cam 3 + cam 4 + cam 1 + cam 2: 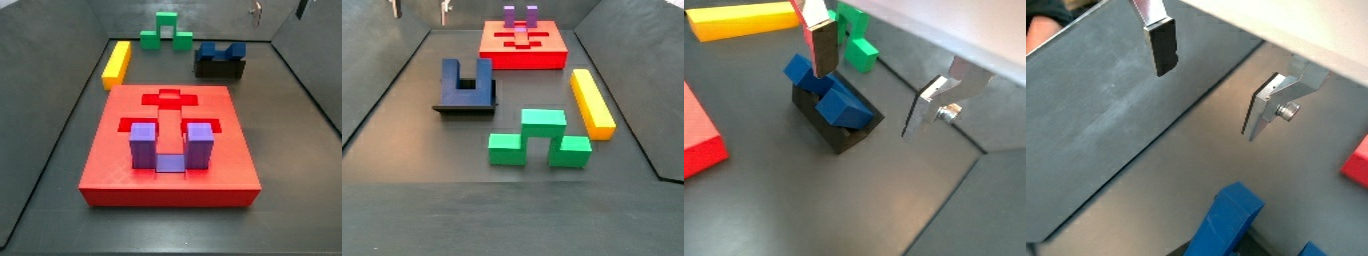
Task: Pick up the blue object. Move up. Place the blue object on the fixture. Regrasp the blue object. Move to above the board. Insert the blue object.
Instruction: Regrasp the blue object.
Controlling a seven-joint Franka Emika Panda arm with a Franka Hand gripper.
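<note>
The blue object (221,49) (466,78) rests on the black fixture (221,69) (465,106), free of any grip. A wrist view shows it on the fixture (847,135) as a dark-blue U (834,98). My gripper (878,78) (1213,78) hangs open above and beside it, with nothing between the fingers (822,45). In both side views only the fingertips of the gripper (279,9) (422,9) show, at the top edge. The red board (167,150) (523,48) lies apart from the fixture.
A purple U-shaped block (167,145) (520,14) stands in the board's recess. A green block (167,28) (540,137) (855,42) and a yellow bar (118,62) (591,100) (744,20) lie on the dark floor near the fixture. Grey walls enclose the floor.
</note>
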